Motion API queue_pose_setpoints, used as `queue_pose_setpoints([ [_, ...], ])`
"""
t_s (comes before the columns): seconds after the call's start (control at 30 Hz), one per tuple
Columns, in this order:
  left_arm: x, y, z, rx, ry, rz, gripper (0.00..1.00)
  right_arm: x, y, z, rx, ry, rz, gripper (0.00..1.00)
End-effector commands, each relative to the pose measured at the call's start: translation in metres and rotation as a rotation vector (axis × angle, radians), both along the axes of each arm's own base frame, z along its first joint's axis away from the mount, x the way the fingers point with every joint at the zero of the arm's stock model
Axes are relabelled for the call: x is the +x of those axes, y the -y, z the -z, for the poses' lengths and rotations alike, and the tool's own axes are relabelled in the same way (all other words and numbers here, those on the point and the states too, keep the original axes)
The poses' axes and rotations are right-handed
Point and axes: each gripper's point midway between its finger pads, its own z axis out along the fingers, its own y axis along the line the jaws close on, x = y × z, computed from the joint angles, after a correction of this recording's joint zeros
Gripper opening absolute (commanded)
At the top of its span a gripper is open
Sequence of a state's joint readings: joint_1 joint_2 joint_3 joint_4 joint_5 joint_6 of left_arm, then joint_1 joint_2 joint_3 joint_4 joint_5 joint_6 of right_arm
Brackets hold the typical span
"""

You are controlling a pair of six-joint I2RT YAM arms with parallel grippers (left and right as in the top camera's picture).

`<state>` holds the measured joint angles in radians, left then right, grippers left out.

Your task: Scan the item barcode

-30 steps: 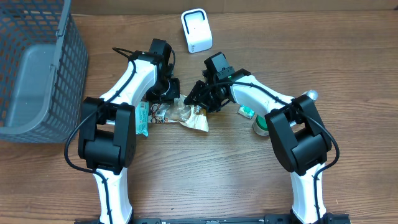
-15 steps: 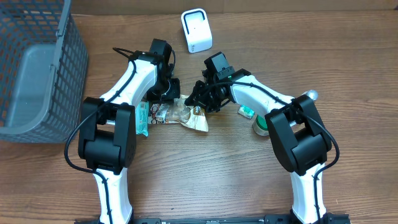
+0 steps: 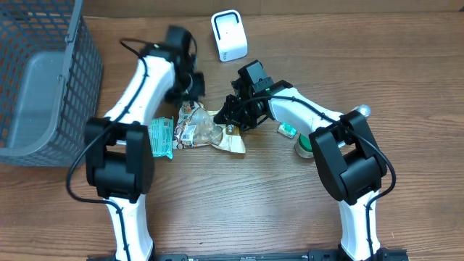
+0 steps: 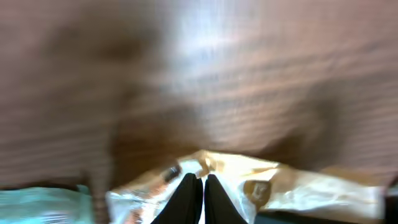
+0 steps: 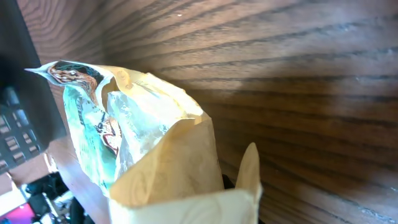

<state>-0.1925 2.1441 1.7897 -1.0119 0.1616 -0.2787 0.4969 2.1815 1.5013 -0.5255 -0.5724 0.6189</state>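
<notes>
Beige-and-clear film packet (image 3: 210, 134) lies mid-surface; judged light, soft, crinkly and slippery, best held at a sealed end. Right hand (image 3: 231, 119) grips its right end. Left hand (image 4: 200, 179), closed and empty, hovers nearer the far edge.

Both arms are built from smooth white shells joined by chunky black housings. The left arm (image 3: 141, 83) has a long white link in the upper left of the overhead frame. The right arm (image 3: 301, 109) has a matching link right of centre. Each carries a bulky black joint block (image 3: 119, 163) lower down and a white base column (image 3: 130, 225) near the bottom edge. Thin black cables (image 3: 133, 45) loop off the shells. The right end effector (image 3: 233, 116) is all black. In the left wrist frame, the left end effector (image 4: 203, 182) shows two slim, black, tapering fingers (image 4: 186, 198) at bottom centre.
</notes>
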Motion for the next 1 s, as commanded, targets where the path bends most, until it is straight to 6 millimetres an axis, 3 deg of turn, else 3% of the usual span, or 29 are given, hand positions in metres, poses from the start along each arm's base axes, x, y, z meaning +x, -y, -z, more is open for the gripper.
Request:
queue_pose_setpoints([
  [0.0, 0.025, -0.022, -0.067, -0.026, 0.157, -0.036, 0.1, 0.006, -0.002, -0.045, 0.047, 0.152, -0.084, 0.12],
  [0.1, 0.032, -0.039, -0.075, -0.023, 0.181, -0.07, 0.2, 0.007, -0.001, -0.062, 0.059, 0.209, -0.11, 0.12],
  [0.17, 0.032, -0.059, -0.07, 0.027, 0.176, -0.108, 0.31, 0.006, -0.001, -0.082, 0.067, 0.293, -0.164, 0.12],
  [0.43, 0.03, -0.106, -0.062, 0.243, 0.173, -0.14, 0.44, 0.008, 0.019, -0.115, -0.039, 0.456, -0.208, 0.08],
  [0.5, 0.03, -0.11, -0.063, 0.263, 0.175, -0.146, 0.67, 0.008, 0.019, -0.125, -0.037, 0.502, -0.238, 0.04],
  [0.57, 0.03, -0.11, -0.063, 0.262, 0.175, -0.147, 1.0, 0.008, 0.02, -0.137, -0.031, 0.537, -0.243, 0.04],
  [0.67, 0.03, -0.11, -0.063, 0.262, 0.176, -0.146, 1.0, 0.011, 0.023, -0.155, -0.038, 0.565, -0.231, 0.04],
  [0.97, 0.03, -0.109, -0.063, 0.262, 0.175, -0.146, 1.0, 0.034, 0.061, -0.219, -0.305, 0.688, -0.192, 0.04],
])
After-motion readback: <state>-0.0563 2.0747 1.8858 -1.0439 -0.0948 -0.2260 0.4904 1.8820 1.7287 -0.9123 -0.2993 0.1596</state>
